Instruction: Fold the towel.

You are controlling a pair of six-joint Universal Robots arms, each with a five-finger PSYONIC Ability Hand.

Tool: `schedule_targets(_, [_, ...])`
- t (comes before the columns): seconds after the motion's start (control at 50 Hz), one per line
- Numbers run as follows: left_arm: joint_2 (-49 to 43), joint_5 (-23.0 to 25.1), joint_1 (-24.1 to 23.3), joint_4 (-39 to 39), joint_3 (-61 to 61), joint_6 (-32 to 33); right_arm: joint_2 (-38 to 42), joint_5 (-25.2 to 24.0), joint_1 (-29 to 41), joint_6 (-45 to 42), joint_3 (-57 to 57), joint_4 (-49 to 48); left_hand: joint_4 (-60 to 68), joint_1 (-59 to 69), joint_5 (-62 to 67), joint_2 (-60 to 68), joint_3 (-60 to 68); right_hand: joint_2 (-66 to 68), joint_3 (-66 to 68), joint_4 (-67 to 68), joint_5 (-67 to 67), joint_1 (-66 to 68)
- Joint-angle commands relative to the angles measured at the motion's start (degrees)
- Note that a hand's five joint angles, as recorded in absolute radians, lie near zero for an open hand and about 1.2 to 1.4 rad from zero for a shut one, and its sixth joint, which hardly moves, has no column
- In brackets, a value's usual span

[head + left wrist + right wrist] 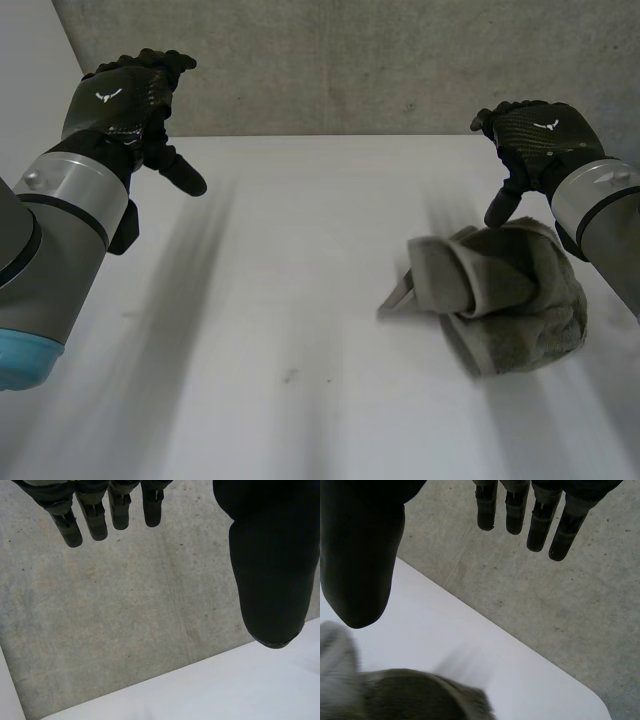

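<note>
While R hand (540, 135) hovers, towel (520, 295) — terry, crumpled.

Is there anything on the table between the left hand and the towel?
Nothing. In the head view, the stretch of white table between the left hand and the crumpled towel is bare.

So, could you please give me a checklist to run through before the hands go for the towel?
1. Towel on the table: ok, it lies near the right hand.
2. Towel spread flat: not ok, it is bunched in a heap.
3. Towel corners findable: cannot tell, folds hide them.
4. Right hand free: ok, open, holding nothing.
5. Left hand free: ok, open, well away from the towel.
</note>
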Motion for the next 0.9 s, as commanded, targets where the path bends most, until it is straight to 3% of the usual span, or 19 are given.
schedule_targets(0.02, [-0.1, 0.0, 0.0, 0.0, 0.0, 0.0, 0.2, 0.1, -0.1, -0.1, -0.1, 0.1, 0.5, 0.1, -1.5, 0.6, 0.5, -4.8, -4.0, -4.4, -3.3, -2.6])
schedule_targets(0.16, [-0.3, 0.0, 0.0, 0.0, -0.1, 0.0, 1.7, 0.4, -0.6, -1.5, -2.0, 2.0, 0.5, 0.1, -1.5, 0.6, 0.5, -4.8, -4.0, -4.4, -3.3, -2.6])
schedule_targets(0.3, [-0.3, 0.0, 0.0, 0.0, -0.1, 0.0, 8.1, 1.1, -0.7, -11.5, -7.4, 16.1, 0.5, 0.1, -1.5, 0.6, 0.5, -4.8, -4.0, -4.4, -3.3, -2.6])
schedule_targets(0.5, [-0.7, 0.0, -0.3, 0.3, -0.5, 0.0, 15.5, 0.8, -1.8, -13.3, -9.7, 18.7, 0.5, 0.1, -1.5, 0.6, 0.5, -4.8, -4.0, -4.4, -3.3, -2.6])
schedule_targets(0.54, [-0.8, 0.0, -0.4, 0.6, -0.6, 0.1, 17.1, 0.6, -2.5, -14.5, -9.7, 19.3, 0.5, 0.1, -1.5, 0.6, 0.5, 18.5, 19.3, 18.9, 20.0, 20.7])
schedule_targets(0.56, [-0.9, 0.0, -0.4, 1.1, -0.9, 0.3, 17.1, 0.6, -2.5, -14.5, -9.7, 19.3, 0.5, 0.1, -1.5, 0.6, 0.5, 18.7, 19.4, 19.0, 20.2, 20.9])
schedule_targets(0.58, [-0.9, 0.0, -0.4, 1.1, -0.9, 0.3, 17.3, 0.0, -2.5, -14.7, -9.8, 19.6, 0.5, 0.1, -1.5, 0.6, 0.5, 37.5, 38.2, 37.9, 39.0, 39.7])
schedule_targets(0.6, [-0.9, 0.0, -0.5, 1.6, -1.2, 0.4, 17.3, 0.0, -2.5, -14.7, -9.8, 19.6, 0.5, 0.1, -1.5, 0.6, 0.5, 37.7, 38.4, 38.0, 39.2, 39.9])
schedule_targets(0.62, [-1.0, 0.0, -0.5, 1.9, -1.4, 0.5, 17.1, -0.2, -2.5, -14.7, -9.7, 19.2, 0.5, 0.1, -1.5, 0.6, 0.5, 57.5, 58.3, 57.9, 59.0, 59.7])
schedule_targets(0.64, [-1.0, 0.0, -0.5, 1.9, -1.4, 0.5, 16.9, -0.6, -2.2, -14.5, -9.7, 18.5, 0.5, 0.1, -1.5, 0.6, 0.5, 65.2, 65.9, 65.5, 66.6, 67.3])
schedule_targets(0.76, [-1.5, 0.0, -0.5, 2.9, -1.6, 1.3, 14.5, -4.0, -1.1, -13.6, -9.1, 14.0, 0.5, 0.1, -1.5, 0.6, 0.5, 65.2, 66.0, 65.6, 66.7, 67.4])
schedule_targets(0.9, [-0.6, 0.1, -0.4, 2.7, -0.7, 1.5, 11.9, -8.1, 12.5, -2.9, -11.5, 1.2, 0.5, 0.1, -1.5, 0.6, 0.5, 65.2, 66.0, 65.6, 66.7, 67.4])
